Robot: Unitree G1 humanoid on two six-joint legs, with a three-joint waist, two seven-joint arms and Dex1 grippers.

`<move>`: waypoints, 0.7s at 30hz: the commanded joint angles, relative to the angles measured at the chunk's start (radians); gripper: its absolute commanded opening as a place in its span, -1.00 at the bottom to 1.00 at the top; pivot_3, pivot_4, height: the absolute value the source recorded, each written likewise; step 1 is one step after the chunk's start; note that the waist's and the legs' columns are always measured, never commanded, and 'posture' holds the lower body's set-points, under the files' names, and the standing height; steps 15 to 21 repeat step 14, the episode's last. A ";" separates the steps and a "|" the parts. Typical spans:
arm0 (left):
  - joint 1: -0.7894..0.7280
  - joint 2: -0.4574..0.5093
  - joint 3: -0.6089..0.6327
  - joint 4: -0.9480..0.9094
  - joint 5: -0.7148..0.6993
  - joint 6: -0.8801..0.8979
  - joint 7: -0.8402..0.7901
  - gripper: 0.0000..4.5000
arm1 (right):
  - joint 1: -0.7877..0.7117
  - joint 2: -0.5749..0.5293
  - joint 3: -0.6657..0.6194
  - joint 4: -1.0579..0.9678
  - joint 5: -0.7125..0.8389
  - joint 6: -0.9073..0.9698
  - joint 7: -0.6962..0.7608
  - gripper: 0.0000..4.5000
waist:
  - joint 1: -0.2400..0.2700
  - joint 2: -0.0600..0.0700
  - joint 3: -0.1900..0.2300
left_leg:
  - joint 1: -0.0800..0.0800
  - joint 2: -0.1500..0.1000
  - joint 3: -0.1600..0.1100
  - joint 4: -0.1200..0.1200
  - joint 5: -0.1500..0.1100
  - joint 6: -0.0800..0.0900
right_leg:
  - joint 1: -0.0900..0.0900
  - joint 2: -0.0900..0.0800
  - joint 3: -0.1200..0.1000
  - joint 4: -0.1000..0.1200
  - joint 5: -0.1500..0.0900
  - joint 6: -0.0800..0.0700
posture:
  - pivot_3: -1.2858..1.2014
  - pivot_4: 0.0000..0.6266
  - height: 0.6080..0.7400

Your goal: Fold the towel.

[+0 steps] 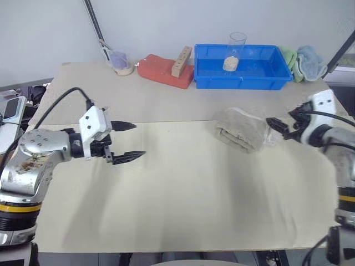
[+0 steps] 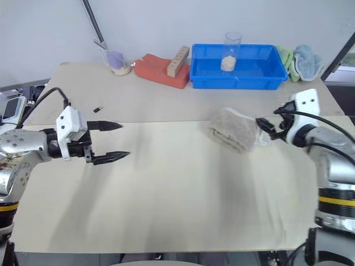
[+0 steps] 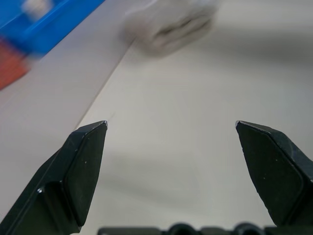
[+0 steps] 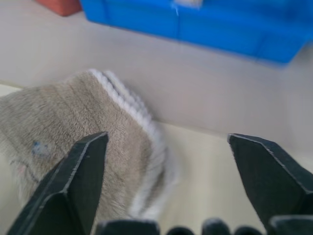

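a pale beige table covering fills the head view, seen from above the robot's arms. at about nine o'clock, the left gripper hovers over bare cloth with its two black fingers spread wide and nothing between them; it points toward three o'clock, well apart from the task's thing. along the far edge, from about eleven to one o'clock, sit a small clear cup with something lilac inside, a flat red-orange block with a pale wooden piece resting on it, a shallow blue plastic tray holding a clear glass, and a bunched pair of green and light-blue cloths.

the small beige-tan terry towel with white stitched edging lies at about two o'clock on the table, already doubled over into a compact, thick bundle, with layers showing at its near edge. just beside it, at three o'clock, the right gripper points at the towel with its fingers apart and empty; in the right wrist view the white-edged side lies between the open fingers but is not pinched.

judging from this, the folding looks finished or nearly so, and the step in hand is letting go. the next move likely calls for drawing the right gripper clear without snagging the edging, or for one last tidy fold if the bundle is meant to be smaller.
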State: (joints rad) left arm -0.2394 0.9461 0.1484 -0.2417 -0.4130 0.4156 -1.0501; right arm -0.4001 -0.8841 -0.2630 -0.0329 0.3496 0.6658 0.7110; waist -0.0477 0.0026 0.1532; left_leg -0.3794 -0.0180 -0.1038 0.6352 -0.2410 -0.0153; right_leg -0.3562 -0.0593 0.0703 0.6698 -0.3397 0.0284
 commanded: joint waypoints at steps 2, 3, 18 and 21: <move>0.107 0.071 0.109 0.028 0.075 -0.065 0.007 1.00 | 0.064 -0.109 -0.074 -0.165 0.111 -0.107 0.260 0.86 | 0.000 0.000 0.000 | 0.001 0.001 0.000 -0.001 0.000 0.000 | 0.001 0.000 0.000 -0.001 0.000 0.000 | 0.03 -0.52 1.00; 0.127 0.073 0.137 0.039 0.068 -0.073 0.001 1.00 | 0.089 -0.138 -0.078 -0.183 0.112 -0.122 0.299 0.86 | 0.002 0.000 0.000 | 0.002 0.001 0.000 -0.002 0.000 0.000 | 0.001 0.000 0.000 -0.002 0.000 0.000 | 0.03 -0.52 1.00; 0.225 0.075 0.239 -0.003 0.019 -0.019 -0.018 1.00 | 0.208 -0.235 -0.084 -0.186 0.111 -0.153 0.436 0.86 | 0.015 -0.001 0.001 | 0.001 0.002 0.000 -0.002 0.000 0.000 | 0.002 -0.002 0.000 -0.005 0.000 0.000 | 0.03 -0.52 1.00; 0.225 0.075 0.239 -0.003 0.019 -0.019 -0.018 1.00 | 0.208 -0.235 -0.084 -0.186 0.111 -0.153 0.436 0.86 | 0.015 -0.001 0.001 | 0.001 0.002 0.000 -0.002 0.000 0.000 | 0.002 -0.002 0.000 -0.005 0.000 0.000 | 0.03 -0.52 1.00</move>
